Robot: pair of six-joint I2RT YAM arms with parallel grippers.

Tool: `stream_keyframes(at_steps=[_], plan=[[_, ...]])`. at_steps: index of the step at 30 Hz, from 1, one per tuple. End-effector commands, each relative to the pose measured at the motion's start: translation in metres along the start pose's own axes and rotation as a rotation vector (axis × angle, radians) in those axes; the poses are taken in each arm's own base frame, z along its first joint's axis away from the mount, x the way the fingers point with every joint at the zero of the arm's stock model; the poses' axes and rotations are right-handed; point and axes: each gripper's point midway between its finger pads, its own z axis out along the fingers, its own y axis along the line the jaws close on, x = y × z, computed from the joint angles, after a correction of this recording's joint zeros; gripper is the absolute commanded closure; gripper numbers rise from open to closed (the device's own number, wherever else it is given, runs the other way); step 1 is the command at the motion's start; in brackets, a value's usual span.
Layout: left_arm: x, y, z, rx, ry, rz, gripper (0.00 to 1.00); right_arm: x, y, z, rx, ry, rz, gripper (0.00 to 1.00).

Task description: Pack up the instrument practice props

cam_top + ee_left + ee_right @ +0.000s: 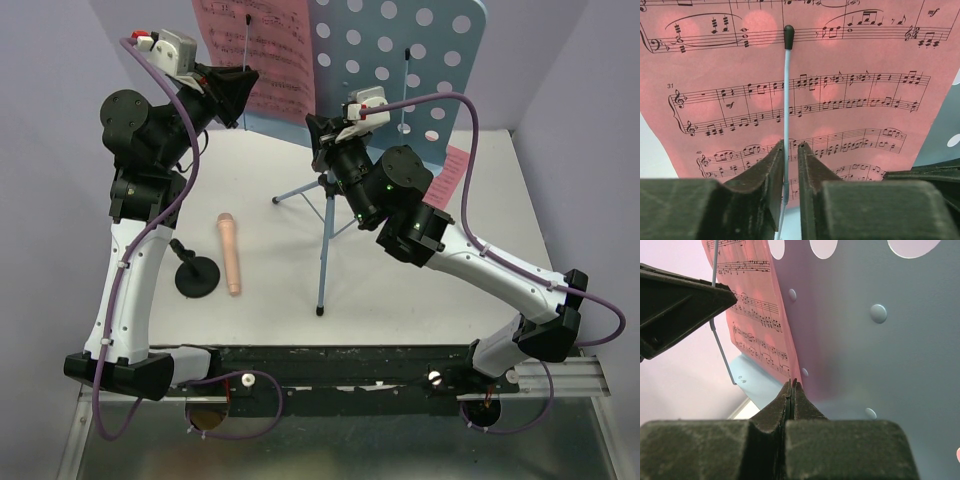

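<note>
The pink paper sheet-music page (pixel 855 125) stands on the light-blue hole-dotted music stand (pixel 880 355), under a thin white retaining wire (pixel 787 100). The left gripper (pixel 790 150) holds its fingers slightly apart astride the wire. The right gripper (pixel 791 386) has its fingers closed, apparently pinching the page's corner. Pulling before the wire lifts could tear the paper.

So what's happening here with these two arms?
Two robot arms are working at the light-blue hole-dotted music stand. The left gripper straddles its thin white retainer wire; the right gripper pinches the lower edge of the pink sheet-music page. The beige-pink toy microphone and black round-based mic stand sit untouched.
</note>
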Motion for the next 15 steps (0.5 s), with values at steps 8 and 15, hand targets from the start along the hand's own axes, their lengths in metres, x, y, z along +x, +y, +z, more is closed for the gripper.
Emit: stream_keyframes(at_steps=[8, 15], plan=[[-0.0198, -0.009, -0.0055, 0.011, -0.06, 0.032, 1.0, -0.0069, -0.0049, 0.0002, -0.002, -0.015, 0.001, 0.99], [-0.0214, -0.0077, -0.0091, -0.006, -0.081, 0.033, 1.0, -0.0133, -0.0091, -0.0054, 0.001, -0.024, 0.017, 0.99]])
